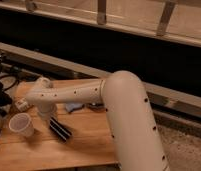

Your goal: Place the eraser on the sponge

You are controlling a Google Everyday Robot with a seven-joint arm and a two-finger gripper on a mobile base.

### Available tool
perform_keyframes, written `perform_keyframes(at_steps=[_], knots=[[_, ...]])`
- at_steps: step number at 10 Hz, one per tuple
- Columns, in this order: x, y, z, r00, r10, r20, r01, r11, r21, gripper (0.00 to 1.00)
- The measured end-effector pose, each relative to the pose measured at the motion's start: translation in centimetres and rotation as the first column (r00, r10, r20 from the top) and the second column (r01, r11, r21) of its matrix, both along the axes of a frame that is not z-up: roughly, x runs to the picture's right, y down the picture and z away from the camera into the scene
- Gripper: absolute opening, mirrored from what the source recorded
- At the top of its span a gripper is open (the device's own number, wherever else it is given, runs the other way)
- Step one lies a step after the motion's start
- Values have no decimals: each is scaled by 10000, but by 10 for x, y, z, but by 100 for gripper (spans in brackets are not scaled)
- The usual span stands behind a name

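The eraser [60,129], a flat black block with pale stripes, lies slantwise on the wooden table [89,145], right of a paper cup. The sponge [74,106], a small blue-grey pad, rests further back and partly under the white forearm. My gripper [47,113] hangs from the wrist at the left end of the arm. It points down at the table just above and left of the eraser's upper end, and sits left of the sponge. The arm hides the sponge's far edge.
A white paper cup [21,124] stands upright near the table's left edge. Something dark [96,106] sits behind the arm, right of the sponge. Black cables and equipment [1,92] crowd the far left. The bulky arm base [128,125] covers the table's right part.
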State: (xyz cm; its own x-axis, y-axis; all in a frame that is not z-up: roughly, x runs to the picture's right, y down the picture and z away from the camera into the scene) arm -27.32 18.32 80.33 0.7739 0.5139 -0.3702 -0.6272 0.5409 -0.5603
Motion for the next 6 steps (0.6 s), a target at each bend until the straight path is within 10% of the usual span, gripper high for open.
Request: perform_keyframes(at_steps=[6], knots=[[28,-61,-15,9938,1011,474,-1013,9949,27,0]])
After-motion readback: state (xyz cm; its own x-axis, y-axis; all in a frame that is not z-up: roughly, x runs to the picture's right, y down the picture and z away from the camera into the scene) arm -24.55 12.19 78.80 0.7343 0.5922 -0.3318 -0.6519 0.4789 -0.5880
